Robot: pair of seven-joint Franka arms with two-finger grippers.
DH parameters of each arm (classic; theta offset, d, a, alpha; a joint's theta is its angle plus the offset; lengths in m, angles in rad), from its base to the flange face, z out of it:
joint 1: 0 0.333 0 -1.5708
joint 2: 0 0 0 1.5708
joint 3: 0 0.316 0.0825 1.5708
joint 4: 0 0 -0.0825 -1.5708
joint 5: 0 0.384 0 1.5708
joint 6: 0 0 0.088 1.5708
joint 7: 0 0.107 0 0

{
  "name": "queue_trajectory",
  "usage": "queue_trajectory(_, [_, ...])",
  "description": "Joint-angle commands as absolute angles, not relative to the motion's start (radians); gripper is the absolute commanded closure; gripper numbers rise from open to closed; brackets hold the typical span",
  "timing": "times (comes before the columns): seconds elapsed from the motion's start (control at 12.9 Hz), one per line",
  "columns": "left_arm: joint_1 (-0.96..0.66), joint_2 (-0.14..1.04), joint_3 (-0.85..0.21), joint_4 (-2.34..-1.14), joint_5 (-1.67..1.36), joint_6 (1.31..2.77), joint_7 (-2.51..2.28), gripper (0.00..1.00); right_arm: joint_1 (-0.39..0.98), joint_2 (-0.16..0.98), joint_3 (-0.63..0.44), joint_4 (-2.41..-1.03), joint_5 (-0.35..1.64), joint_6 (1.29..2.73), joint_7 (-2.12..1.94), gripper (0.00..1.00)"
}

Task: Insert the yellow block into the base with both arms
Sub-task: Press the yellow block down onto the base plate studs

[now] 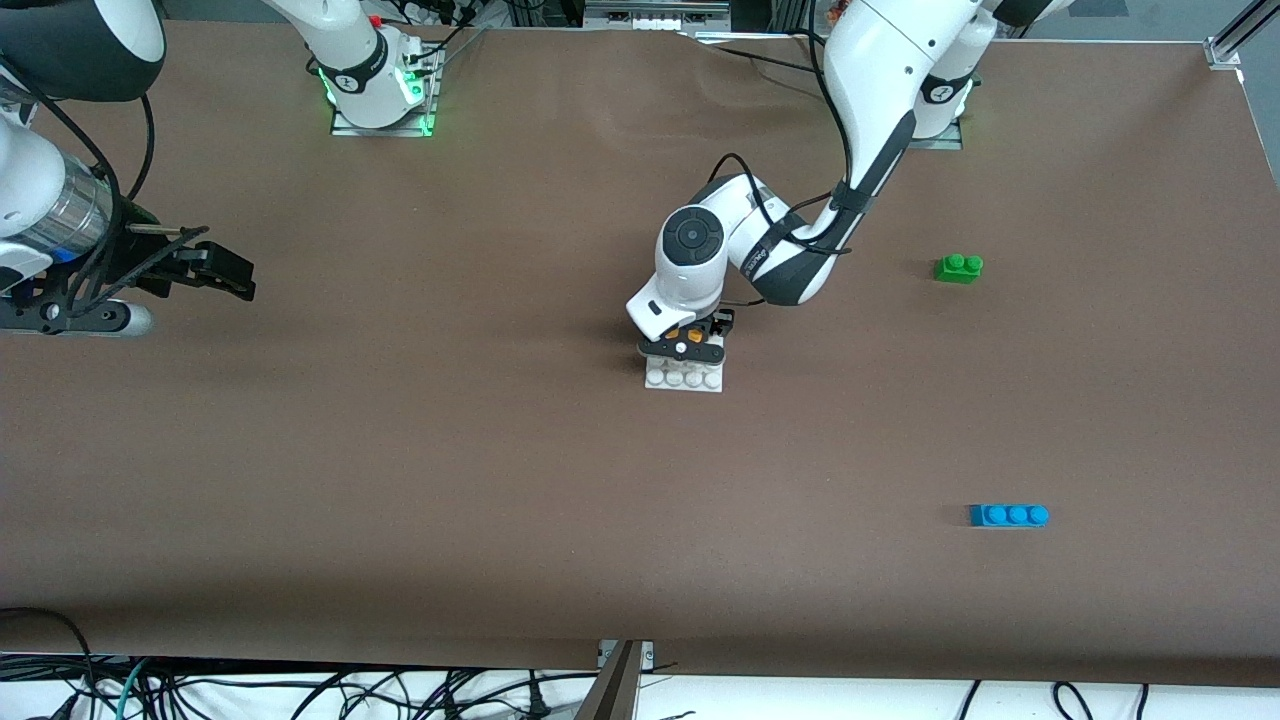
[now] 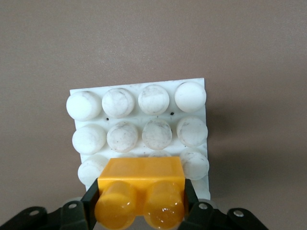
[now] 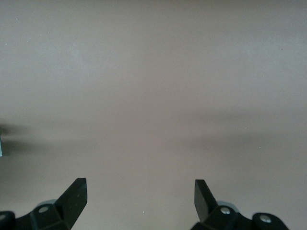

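My left gripper (image 1: 686, 347) is shut on the yellow block (image 2: 140, 189), one black finger (image 2: 89, 203) on each end of it, with its two studs facing the wrist camera. The block (image 1: 693, 338) is held low over the white studded base (image 2: 139, 120), above the two middle studs of an edge row. I cannot tell whether it touches them. In the front view the base (image 1: 683, 379) lies mid-table, and only its row nearest the camera shows under the hand. My right gripper (image 1: 225, 272) waits open over bare table at the right arm's end, with nothing between its fingers (image 3: 74, 196).
A green two-stud brick (image 1: 958, 268) lies toward the left arm's end of the table. A blue three-stud brick (image 1: 1008, 515) lies nearer the front camera at that same end. Brown table surface surrounds the base.
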State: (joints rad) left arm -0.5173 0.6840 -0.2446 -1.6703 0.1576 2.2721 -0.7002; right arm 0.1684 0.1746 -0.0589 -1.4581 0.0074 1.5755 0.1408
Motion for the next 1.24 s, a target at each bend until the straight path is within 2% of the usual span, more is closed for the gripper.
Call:
queue_trajectory(0.0, [-0.535,0.701,-0.235,-1.649,0.189,2.264,-0.724,0.58,0.158,0.169,-0.054,-1.454,0.005,1.562,0.127,0.01])
queue_trajectory(0.31, [-0.535,0.701,-0.235,-1.658,0.204,2.264,-0.723,0.58,0.156,0.169,-0.054,-1.454,0.005,1.562,0.127,0.01])
queue_trajectory(0.39, [-0.534,0.701,-0.235,-1.658,0.209,2.264,-0.721,0.55,0.156,0.169,-0.054,-1.454,0.005,1.562,0.127,0.01])
queue_trajectory(0.54, [-0.534,0.700,-0.235,-1.657,0.207,2.264,-0.724,0.36,0.156,0.169,-0.054,-1.454,0.005,1.560,0.127,0.01])
queue_trajectory(0.62, [-0.534,0.699,-0.235,-1.657,0.206,2.264,-0.727,0.30,0.156,0.169,-0.055,-1.454,0.005,1.562,0.127,0.01])
queue_trajectory(0.77, [-0.532,0.699,-0.235,-1.654,0.201,2.263,-0.729,0.00,0.156,0.169,-0.055,-1.454,0.005,1.562,0.129,0.01])
queue_trajectory(1.16, [-0.526,0.687,-0.235,-1.643,0.193,2.256,-0.726,0.00,0.156,0.169,-0.055,-1.454,0.005,1.560,0.129,0.01])
